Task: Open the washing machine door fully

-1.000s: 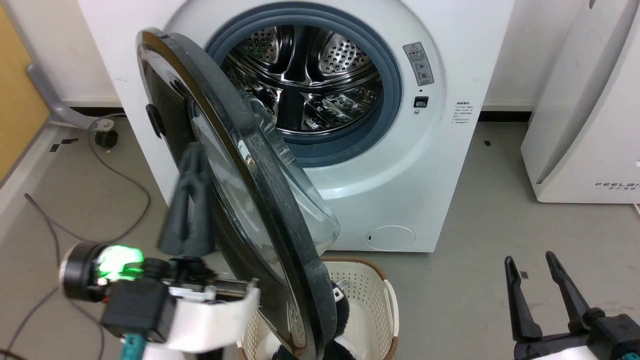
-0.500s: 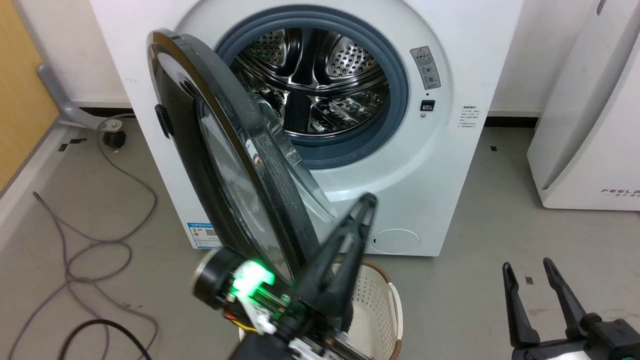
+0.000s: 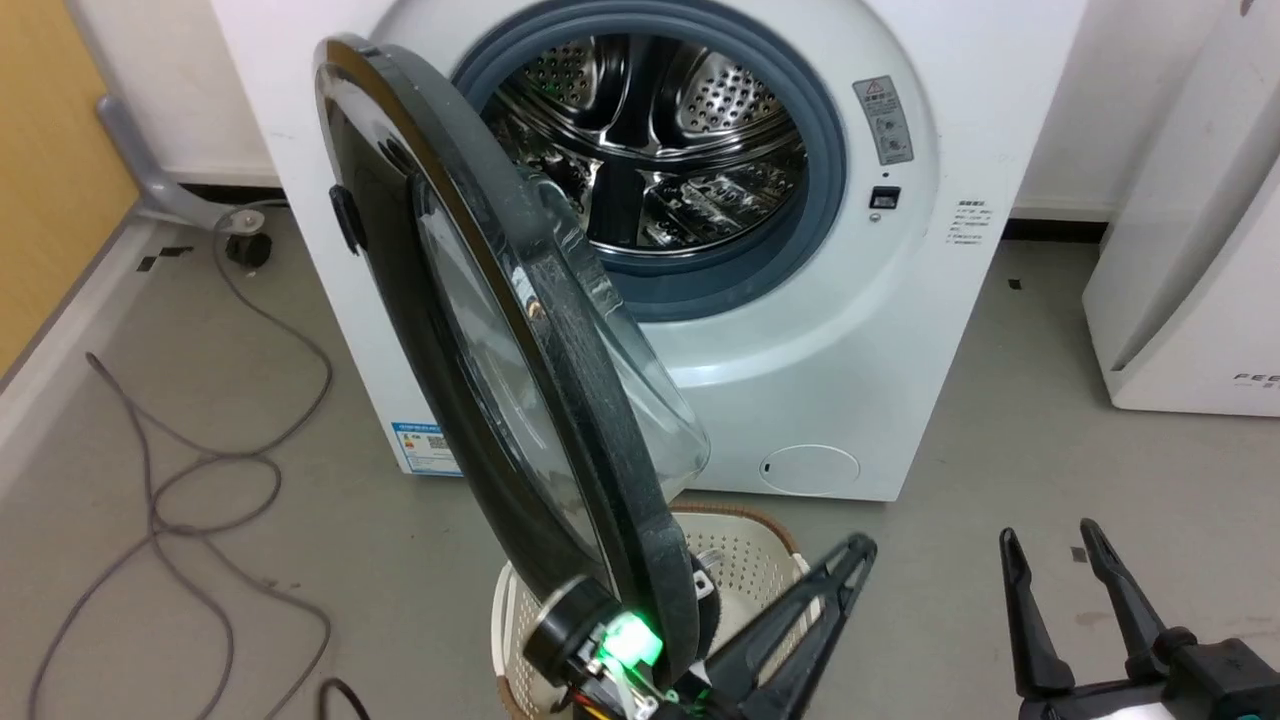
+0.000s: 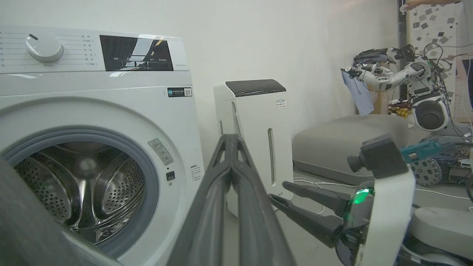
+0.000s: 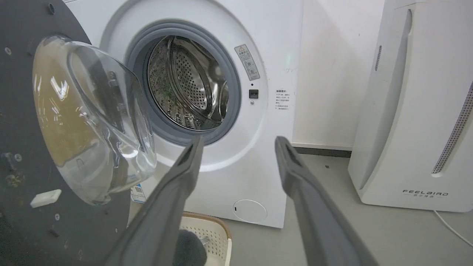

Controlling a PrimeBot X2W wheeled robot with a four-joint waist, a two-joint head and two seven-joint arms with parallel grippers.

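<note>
Black washing machine door (image 3: 500,350) half-open, just beside left pincer (image 3: 858,548), closed, empty; right pincer (image 3: 1048,532) spread, empty.

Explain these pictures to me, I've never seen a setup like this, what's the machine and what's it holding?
It is a wheeled robot with two arms, each ending in a two-fingered gripper. The head view looks down at a washing machine whose door stands partly open, with a basket on the floor below it. The other two come from wrist cameras looking along the fingers. The left gripper is shut and the right gripper open; neither holds anything. A cable lies on the floor.
</note>
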